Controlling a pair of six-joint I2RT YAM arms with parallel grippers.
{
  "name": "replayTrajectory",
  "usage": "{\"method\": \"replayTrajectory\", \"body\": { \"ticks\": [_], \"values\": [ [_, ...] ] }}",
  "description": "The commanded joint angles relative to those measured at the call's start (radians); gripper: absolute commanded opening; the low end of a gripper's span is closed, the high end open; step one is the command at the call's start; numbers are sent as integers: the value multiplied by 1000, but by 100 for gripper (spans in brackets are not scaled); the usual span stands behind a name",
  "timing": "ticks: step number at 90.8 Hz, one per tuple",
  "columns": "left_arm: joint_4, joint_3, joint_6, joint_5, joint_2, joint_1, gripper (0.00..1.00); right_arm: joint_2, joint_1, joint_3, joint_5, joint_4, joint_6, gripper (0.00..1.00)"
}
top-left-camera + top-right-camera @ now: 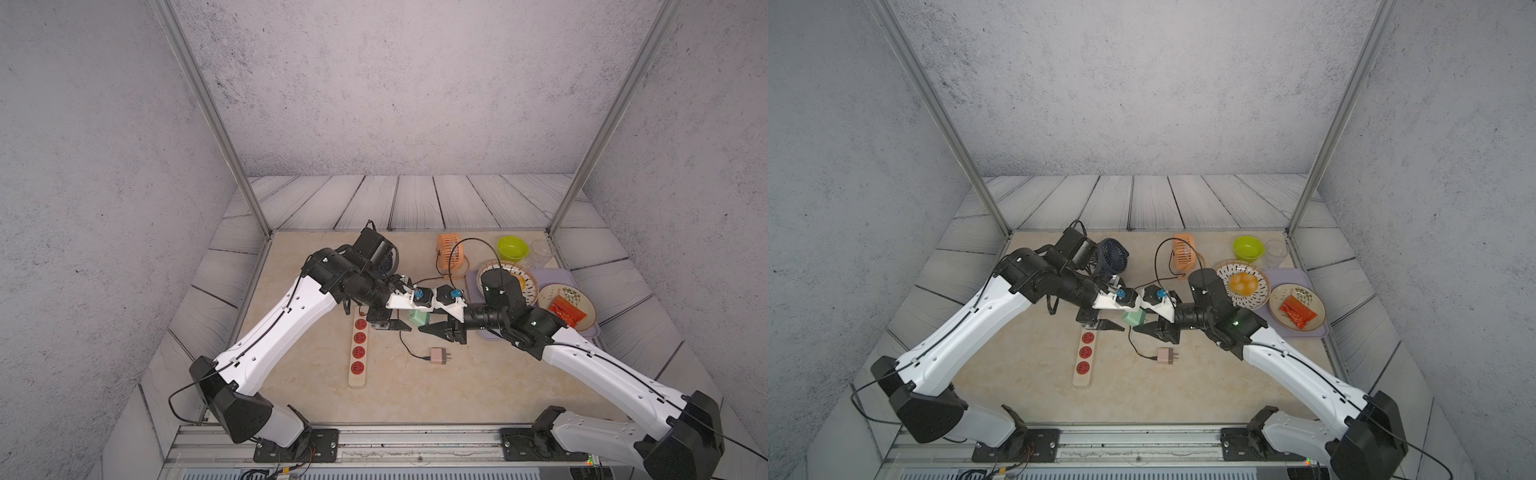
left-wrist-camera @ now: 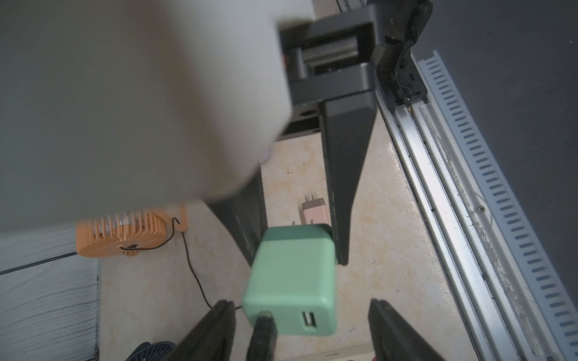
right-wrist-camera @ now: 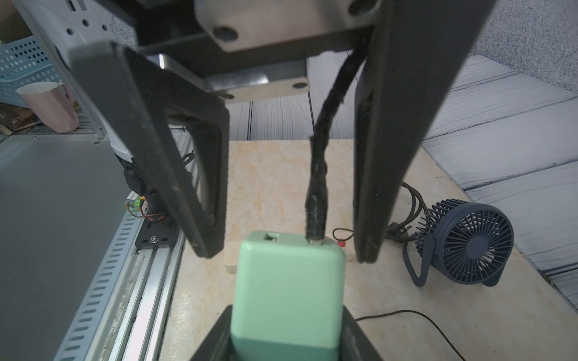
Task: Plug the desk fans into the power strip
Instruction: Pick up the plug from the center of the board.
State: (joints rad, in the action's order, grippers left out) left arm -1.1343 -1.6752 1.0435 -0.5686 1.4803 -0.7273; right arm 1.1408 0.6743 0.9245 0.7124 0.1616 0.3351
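- The power strip (image 1: 359, 353) is laid flat on the beige table (image 1: 415, 395), with its length running from the front edge toward the back. Four red sockets are seen in a top view, and its far end is covered by the left arm.
- The green adapter (image 3: 287, 297) is held in the air, above the table and just beside the far end of the strip, on the side of the right arm.
- The right gripper (image 2: 297, 264) is pressed together on the green adapter, with one finger on each side of it.
- A black cable (image 3: 317, 193) is plugged into the adapter face that is turned toward the strip. A second port is seen beside it.
- The left gripper (image 3: 287, 253) is spread at the green adapter. Its fingers are placed on both sides of the black cable, and a gap is left on each side.
- A pink adapter (image 1: 437, 356) is laid on the table apart from the strip, on the same side as the green one. A thin black wire is connected to it.
- The dark blue fan (image 1: 1113, 255) is placed beyond the far end of the strip, and an orange fan (image 1: 451, 253) stands farther toward the right arm's side.
- A lavender tray (image 1: 1291, 276) with two plates is found well apart from the strip, on that same side.
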Motion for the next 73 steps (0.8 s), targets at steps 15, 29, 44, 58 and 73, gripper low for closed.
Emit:
{"method": "replayTrajectory", "body": {
  "ticks": [15, 29, 44, 58, 73],
  "values": [
    [-38, -37, -14, -19, 20, -21, 67, -5, -9, -10, -25, -57, -28, 0],
    [-57, -43, -2, -25, 20, -21, 67, -15, -14, -21, -27, -73, -31, 0],
    [-40, -29, -6, -2, 32, -32, 67, -7, -16, -11, -1, -76, -38, 0],
    [-14, -27, -34, 30, 41, -41, 67, -16, -16, -14, 19, -77, -36, 0],
    [2, -25, -60, 39, 47, -45, 64, -28, -16, -24, 8, -97, -37, 0]
  ]
}}
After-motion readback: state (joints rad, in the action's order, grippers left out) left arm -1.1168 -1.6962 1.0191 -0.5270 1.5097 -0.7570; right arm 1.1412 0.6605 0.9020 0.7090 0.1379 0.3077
